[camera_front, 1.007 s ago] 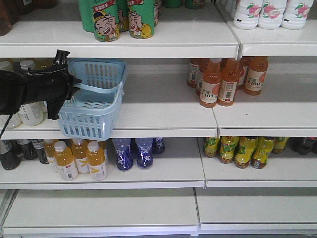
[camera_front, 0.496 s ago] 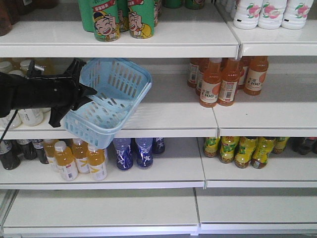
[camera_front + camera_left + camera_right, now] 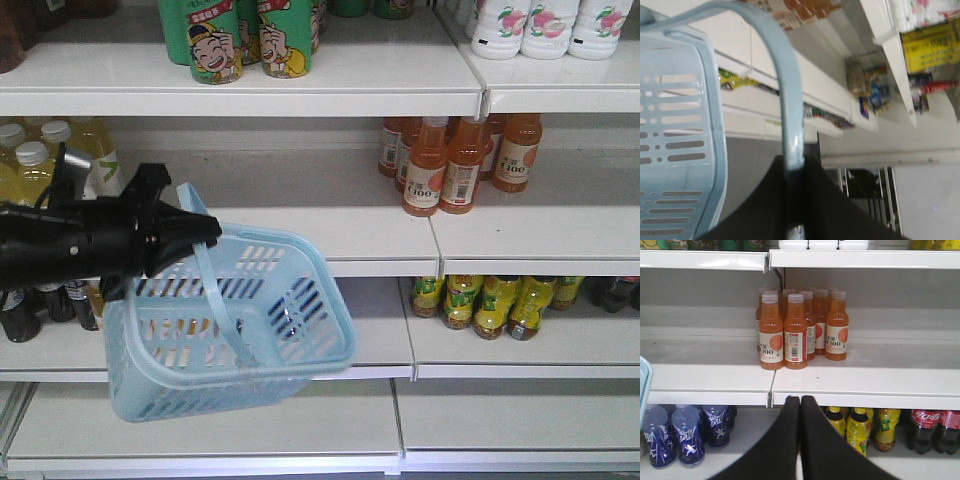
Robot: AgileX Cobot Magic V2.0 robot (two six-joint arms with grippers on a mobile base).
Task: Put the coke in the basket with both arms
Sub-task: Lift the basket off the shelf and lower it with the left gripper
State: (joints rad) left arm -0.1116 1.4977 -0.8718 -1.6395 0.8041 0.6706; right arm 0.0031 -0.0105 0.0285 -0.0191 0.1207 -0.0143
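**Basket lifted, coke not yet taken.** The left gripper point(image 3: 205, 232) is clamped on one thin handle point(image 3: 790, 125) of the basket point(image 3: 170, 350), which hangs tilted in front of the shelves point(image 3: 330, 245). The right gripper point(image 3: 800, 402) is closed on nothing. We judge that the basket may swing, slip on its single handle, or strike a shelf edge. The left wrist view and the front view show the pinch itself. Only the right wrist view shows clearly what we take for the coke point(image 3: 924, 430), dark red-labelled bottles low at the far right, well apart from the basket.
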